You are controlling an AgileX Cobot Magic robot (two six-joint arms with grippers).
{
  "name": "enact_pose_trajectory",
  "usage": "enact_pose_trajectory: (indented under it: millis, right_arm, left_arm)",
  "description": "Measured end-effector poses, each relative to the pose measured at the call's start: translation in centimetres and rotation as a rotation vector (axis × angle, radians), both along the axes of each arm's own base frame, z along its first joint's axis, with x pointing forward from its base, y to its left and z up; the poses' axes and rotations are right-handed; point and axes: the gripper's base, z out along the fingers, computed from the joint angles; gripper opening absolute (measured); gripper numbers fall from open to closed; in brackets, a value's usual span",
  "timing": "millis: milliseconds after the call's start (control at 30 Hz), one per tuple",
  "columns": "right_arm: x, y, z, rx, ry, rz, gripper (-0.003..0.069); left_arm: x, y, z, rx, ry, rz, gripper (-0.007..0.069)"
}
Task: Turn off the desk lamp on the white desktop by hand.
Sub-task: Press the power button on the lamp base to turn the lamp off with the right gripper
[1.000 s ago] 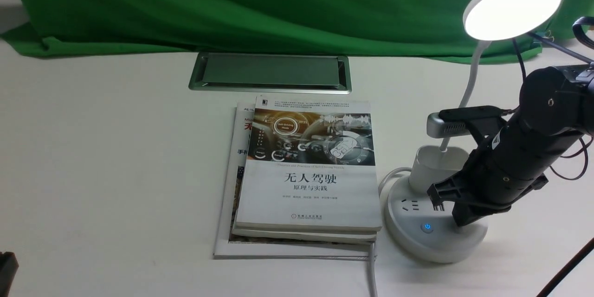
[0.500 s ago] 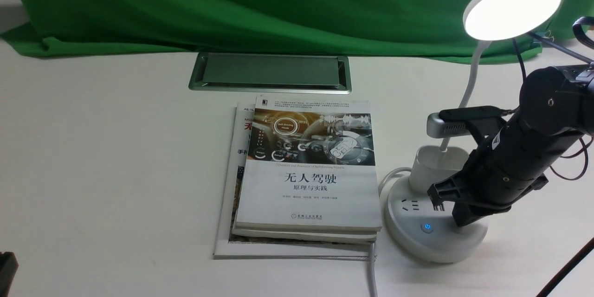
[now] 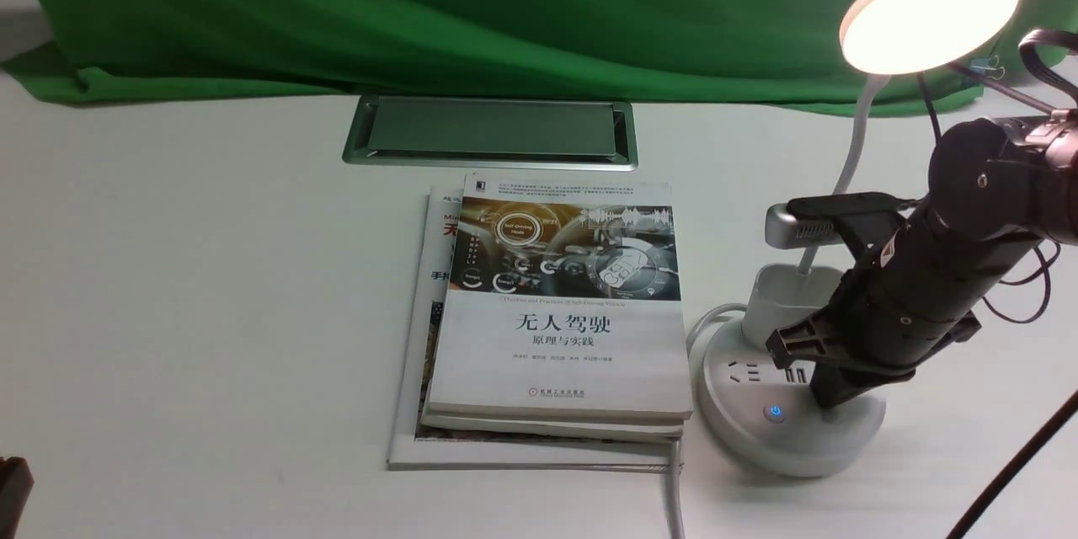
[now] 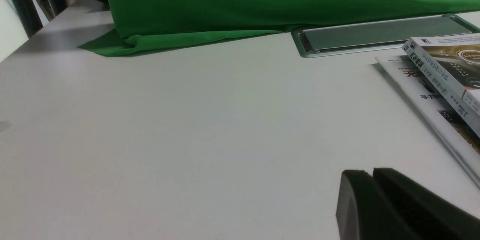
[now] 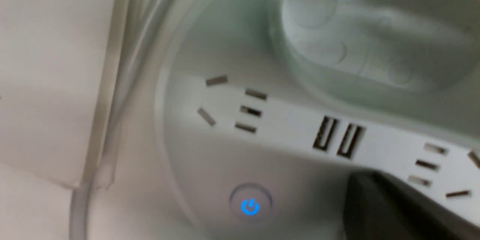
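Standing on the right side of the white desktop [image 3: 210, 286], just beside a stack of books [image 3: 560, 312], the desk lamp [image 3: 787, 299] is seen with its disc head [image 3: 926, 13] lit in a warm glow, in front of the green cloth [image 3: 463, 8]. A blue-lit power button [image 3: 775, 413] is shown on the front of the round base [image 3: 741, 429]. In the right wrist view socket slots and two USB ports [image 5: 339, 140] are ranged behind that button. The right gripper [image 3: 829, 400] is angled down from its black arm, and its tip is set on the top of the base, just to the right of the blue button and not on it. Its fingers [image 5: 378, 210] are drawn together with no gap seen, and nothing is grasped. What lies under the tip cannot be told. The left gripper [image 4: 373, 195] is seen well apart from the lamp, low over bare desktop at the front left. Its two pads are pressed together along a thin seam, with nothing between them. A silver-framed cable hatch [image 3: 488, 130] is set into the desktop behind the books, and a white cord [image 3: 674, 497] is led from the base toward the near edge.
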Motion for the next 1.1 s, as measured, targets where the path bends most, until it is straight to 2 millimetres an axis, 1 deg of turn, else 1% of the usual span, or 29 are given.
enact_pose_trajectory:
  millis: [100,233,300,367,467,667,733,867,967,1033,1100]
  right_arm:
    - [-0.4,-0.1,0.7,0.003,-0.015,0.004,0.0036]
    - [-1.1,-0.4,3.3,0.022,-0.083,0.007,0.0036]
    - [-1.3,-0.5,3.8,0.026,-0.093,0.007,0.0036]
    - [-1.3,-0.5,3.7,0.024,-0.086,0.008,0.0036]
    - [-1.1,-0.4,3.0,0.017,-0.064,0.009,0.0036]
    - [-0.5,-0.1,0.1,-0.012,0.021,0.011,0.0036]
    - [-0.3,0.0,-0.2,-0.014,0.025,0.011,0.0036]
    - [-0.1,0.0,-0.2,-0.012,0.019,0.014,0.0036]
    - [-0.2,0.0,0.2,-0.01,0.001,0.017,0.0036]
    - [-0.5,-0.1,0.8,-0.008,-0.012,0.019,0.0036]
    - [-1.1,-0.3,2.4,0.0,-0.044,0.022,0.0036]
  left_arm:
    - [0.0,0.0,0.0,0.0,0.0,0.0,0.002]
    - [0.0,0.0,0.0,0.0,0.0,0.0,0.002]
    - [0.0,0.0,0.0,0.0,0.0,0.0,0.002]
    - [0.0,0.0,0.0,0.0,0.0,0.0,0.002]
    - [0.0,0.0,0.0,0.0,0.0,0.0,0.002]
    - [0.0,0.0,0.0,0.001,0.0,0.0,0.002]
    - [0.0,0.0,0.0,0.001,0.0,0.0,0.002]
    - [0.0,0.0,0.0,0.001,0.0,0.0,0.002]
    - [0.0,0.0,0.0,0.001,0.0,0.0,0.002]
    - [0.0,0.0,0.0,0.001,0.0,0.0,0.002]
    - [0.0,0.0,0.0,0.001,0.0,0.0,0.002]
